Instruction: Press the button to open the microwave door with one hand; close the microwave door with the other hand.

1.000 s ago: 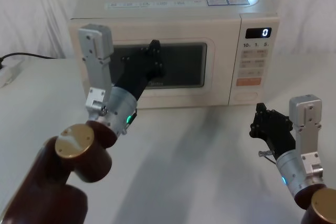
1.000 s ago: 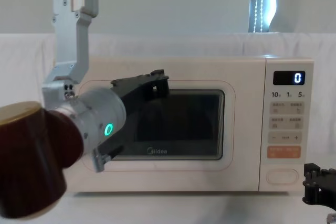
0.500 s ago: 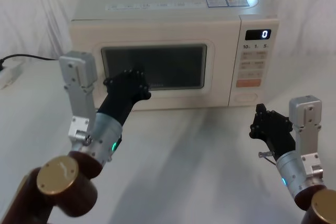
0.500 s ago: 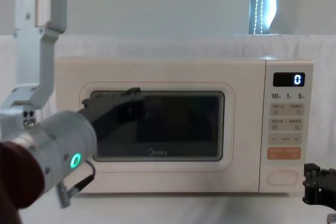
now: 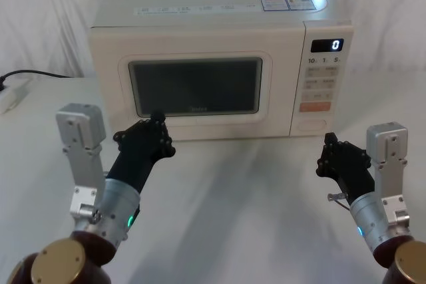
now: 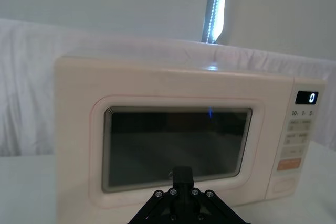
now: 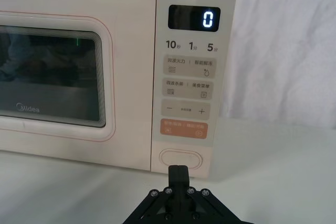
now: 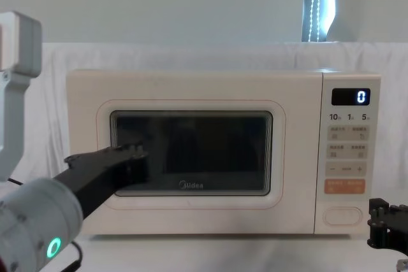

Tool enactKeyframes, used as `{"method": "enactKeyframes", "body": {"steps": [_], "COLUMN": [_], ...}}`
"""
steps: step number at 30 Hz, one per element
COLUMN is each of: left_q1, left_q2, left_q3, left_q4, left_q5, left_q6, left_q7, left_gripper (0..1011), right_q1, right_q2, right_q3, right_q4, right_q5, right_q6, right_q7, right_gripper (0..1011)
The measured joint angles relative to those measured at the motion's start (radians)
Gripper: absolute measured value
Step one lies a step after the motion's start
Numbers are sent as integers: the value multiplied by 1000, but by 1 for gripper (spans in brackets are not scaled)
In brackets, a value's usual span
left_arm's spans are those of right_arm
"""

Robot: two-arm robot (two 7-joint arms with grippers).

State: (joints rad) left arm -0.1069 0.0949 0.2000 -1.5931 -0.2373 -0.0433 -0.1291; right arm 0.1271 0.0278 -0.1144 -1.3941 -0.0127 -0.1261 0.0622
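The microwave door sits flush with the oven's face, and by that the task looks all but done. The button, a wide pill lying crosswise at the foot of the control strip on the oven's right end, is straight ahead of the right pincer, which hangs low over the tabletop just short of it; this arm is plainly the nearer to the button. The left pincer, on the wrist with the green ring, hovers before the door's lower left corner, clear of the panel. Whether either pincer is clenched or released I cannot tell. The chest view cuts off most of the right pincer at its lower right edge.
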Motion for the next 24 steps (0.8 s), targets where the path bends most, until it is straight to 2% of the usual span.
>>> {"method": "enactKeyframes", "body": {"steps": [7, 13, 24], "left_q1": [57, 85, 100], "left_q2": [2, -8, -37], "left_q3": [-19, -35, -56], "left_q4": [-28, -39, -40], "left_q5": [22, 41, 59], "left_q6": [-18, -32, -24], "left_q7": [14, 29, 47], "left_gripper": [0, 0, 0], "right_q1": [0, 0, 0], "right_q2": [0, 0, 0], "right_q3": [0, 0, 0], "right_q4": [0, 0, 0], "right_q5": [0, 0, 0], "right_q6": [0, 0, 0], "right_q7": [0, 0, 0], "right_gripper": [0, 0, 0]}}
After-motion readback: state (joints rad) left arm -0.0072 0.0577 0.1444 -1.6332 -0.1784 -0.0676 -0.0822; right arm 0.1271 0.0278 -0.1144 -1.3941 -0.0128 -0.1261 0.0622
